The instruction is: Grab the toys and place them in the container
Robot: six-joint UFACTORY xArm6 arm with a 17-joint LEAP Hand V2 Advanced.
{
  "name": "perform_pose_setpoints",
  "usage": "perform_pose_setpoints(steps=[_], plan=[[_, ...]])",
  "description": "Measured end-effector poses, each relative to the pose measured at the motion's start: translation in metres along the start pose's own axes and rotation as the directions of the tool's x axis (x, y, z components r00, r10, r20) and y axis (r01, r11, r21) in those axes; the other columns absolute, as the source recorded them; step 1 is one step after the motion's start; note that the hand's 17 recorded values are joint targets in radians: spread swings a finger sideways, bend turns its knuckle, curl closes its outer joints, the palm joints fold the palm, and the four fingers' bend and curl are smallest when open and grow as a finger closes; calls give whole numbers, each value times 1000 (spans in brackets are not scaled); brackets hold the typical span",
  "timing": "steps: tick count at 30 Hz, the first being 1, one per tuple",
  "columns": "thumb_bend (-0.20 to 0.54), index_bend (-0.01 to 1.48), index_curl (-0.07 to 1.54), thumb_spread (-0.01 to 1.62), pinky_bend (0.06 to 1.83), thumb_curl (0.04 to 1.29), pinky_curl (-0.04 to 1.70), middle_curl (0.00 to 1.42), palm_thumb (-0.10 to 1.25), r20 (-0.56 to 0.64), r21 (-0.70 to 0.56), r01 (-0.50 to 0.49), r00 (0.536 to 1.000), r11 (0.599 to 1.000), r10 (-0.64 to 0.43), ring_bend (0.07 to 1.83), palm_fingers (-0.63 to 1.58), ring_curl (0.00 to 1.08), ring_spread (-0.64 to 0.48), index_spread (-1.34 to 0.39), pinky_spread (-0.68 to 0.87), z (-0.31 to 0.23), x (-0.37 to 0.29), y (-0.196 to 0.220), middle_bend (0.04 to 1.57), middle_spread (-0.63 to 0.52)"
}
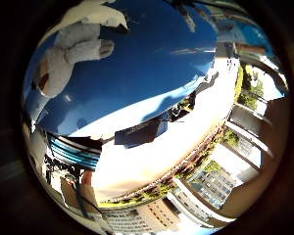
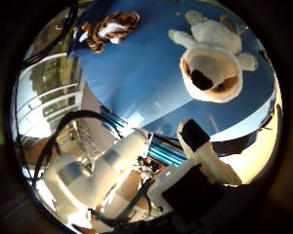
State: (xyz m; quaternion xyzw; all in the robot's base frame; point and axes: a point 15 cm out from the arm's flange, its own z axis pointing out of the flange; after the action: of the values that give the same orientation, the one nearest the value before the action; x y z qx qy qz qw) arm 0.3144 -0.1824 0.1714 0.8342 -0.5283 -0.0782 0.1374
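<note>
A blue table [image 2: 136,78] fills much of both palm views, and two soft toys lie on it. The larger one, a white and tan plush dog [image 2: 212,66], lies face up near the table's edge, its dark nose and tan muzzle turned toward the camera and its pale limbs spread around it. In the thumb-side view it sits at about one o'clock. The little-finger-side view shows the same dog at about ten o'clock, with its white body, paws and part of its tan face in sight.

A small striped tiger toy [image 2: 107,27] lies well apart from the dog, farther across the table, at about eleven o'clock in the thumb-side view.

The hand [image 2: 200,146] shows as one white finger with a black tip reaching in at about five o'clock, above the table's edge and touching neither toy. Whether the fingers are spread or curled cannot be told. The white arm [image 2: 93,175] stretches away at about seven o'clock.

No container can be made out in either view.
</note>
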Motion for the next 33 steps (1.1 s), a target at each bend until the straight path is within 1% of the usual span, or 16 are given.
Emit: perform_pose_setpoints(steps=[7,11,14,15,16,17,18,20,21,22,23,25,26,27,31,33], plan=[[-23,191,262,1065,529,379,333,267,718,8,-63,66,998,996,-66,295,-44,296,278,-398,456,22,-8,-12,144,32],[-22,243,290,1046,504,389,311,265,755,-6,-106,91,996,990,-92,293,84,297,256,-337,453,30,-9,-15,152,19],[-17,280,305,1033,511,405,292,277,790,-26,-100,91,995,991,-94,359,331,305,235,-298,453,30,-5,-19,193,-21],[-19,296,310,1029,506,416,274,303,808,-35,-89,92,995,992,-96,424,555,315,219,-300,443,29,-3,-22,264,-62],[-20,304,314,1027,492,419,268,318,811,-47,-73,93,994,993,-96,457,635,324,205,-311,434,28,-1,-26,305,-78],[-19,262,302,1021,477,428,262,357,824,-63,-53,95,993,994,-98,596,844,359,183,-341,409,27,2,-32,419,-104],[-20,177,290,1014,502,439,276,422,837,-81,-30,96,992,995,-98,751,1011,416,164,-381,403,25,6,-38,571,-122],[-19,114,276,1010,548,450,311,480,853,-119,17,105,988,994,-102,910,1026,497,138,-422,396,19,13,-51,668,-138],[-19,131,262,1000,597,464,344,541,869,-129,30,106,986,994,-101,1032,1042,561,101,-475,397,16,15,-53,771,-160],[-16,151,261,998,616,469,355,558,879,-131,37,108,986,993,-102,1059,1051,578,92,-492,399,15,16,-54,797,-167],[-13,194,262,989,699,485,398,609,902,-132,44,106,986,993,-99,1125,1074,623,62,-545,398,13,16,-54,864,-185],[-2,232,267,978,864,517,473,675,949,-139,58,97,986,994,-88,1179,1134,667,26,-620,396,7,19,-53,952,-205],[0,242,268,979,898,524,489,688,962,-141,63,89,987,994,-80,1193,1130,676,18,-639,392,4,21,-51,968,-209],[8,261,273,982,980,545,529,718,991,-140,63,83,987,995,-73,1213,1142,693,2,-672,383,3,21,-48,1009,-214],[7,360,304,996,1169,602,647,805,1029,-128,45,75,989,996,-69,1273,1090,736,-36,-791,344,-3,18,-41,1094,-227],[-2,409,329,1005,1230,628,700,847,1034,-109,17,77,991,997,-75,1303,1053,754,-51,-851,321,-3,12,-36,1124,-231]])
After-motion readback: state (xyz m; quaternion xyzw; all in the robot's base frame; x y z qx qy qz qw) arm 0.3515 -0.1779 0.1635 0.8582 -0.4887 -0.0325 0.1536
